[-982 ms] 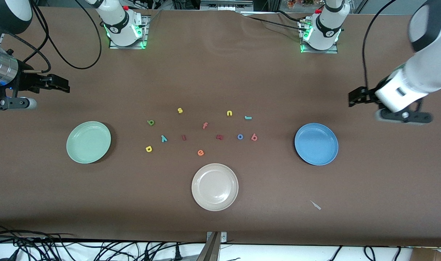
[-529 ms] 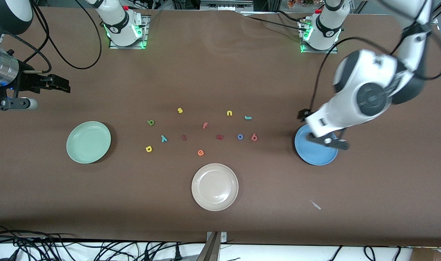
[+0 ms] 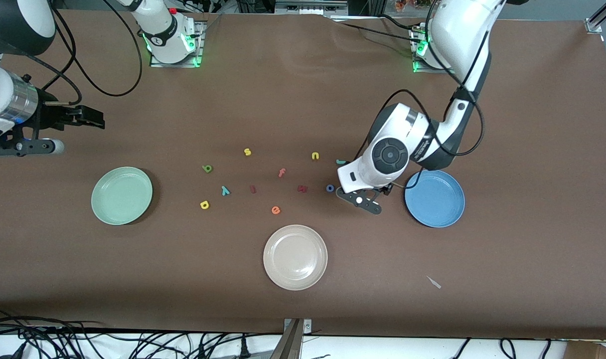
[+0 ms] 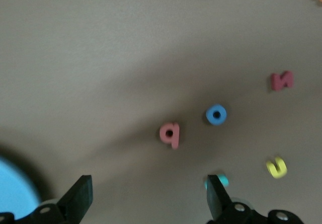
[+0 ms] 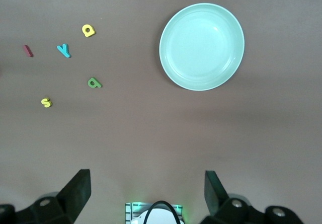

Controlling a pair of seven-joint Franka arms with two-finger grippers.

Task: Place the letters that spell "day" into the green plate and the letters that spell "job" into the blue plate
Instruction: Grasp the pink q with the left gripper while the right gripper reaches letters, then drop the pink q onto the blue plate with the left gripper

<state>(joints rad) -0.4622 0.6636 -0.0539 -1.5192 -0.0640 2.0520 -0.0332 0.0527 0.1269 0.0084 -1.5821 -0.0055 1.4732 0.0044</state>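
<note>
Left wrist view: pinkish-red foam "b" (image 4: 170,134)

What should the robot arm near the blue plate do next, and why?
Probably lower the open left gripper onto the pinkish-red b and close. The b lies on the table just ahead of its spread fingers, beside the blue o, and the blue plate has no letters in it.

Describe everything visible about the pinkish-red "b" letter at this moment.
The pinkish-red "b" is a small, thick foam-looking letter: a round bowl with a small dark hole and a short stem. It lies flat on the brown table, beside the blue "o" and apart from it. The open left gripper hangs over it without touching; the front view hides it.
</note>
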